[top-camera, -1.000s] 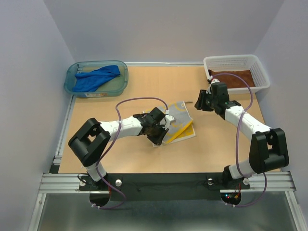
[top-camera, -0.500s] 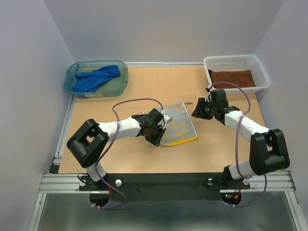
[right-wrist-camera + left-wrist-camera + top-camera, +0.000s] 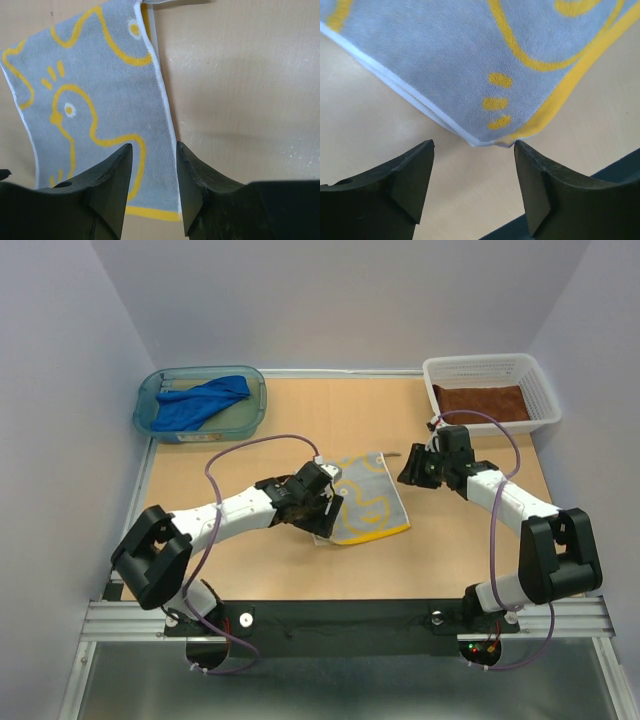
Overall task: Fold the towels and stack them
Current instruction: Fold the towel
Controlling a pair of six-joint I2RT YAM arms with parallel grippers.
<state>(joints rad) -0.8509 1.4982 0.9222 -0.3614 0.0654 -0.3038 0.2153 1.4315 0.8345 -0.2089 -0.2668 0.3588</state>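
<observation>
Towel (image 3: 470, 55) corner — just off left hand (image 3: 473, 150)

teal tub (image 3: 203, 433) at far left corner of the wooden table (image 3: 330, 420), white basket (image 3: 478, 366) at far right corner, well apart.

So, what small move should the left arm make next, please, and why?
Probably ease the left gripper forward and close on the corner of the grey towel: the gripper is open and that layered corner lies just ahead of it.
</observation>
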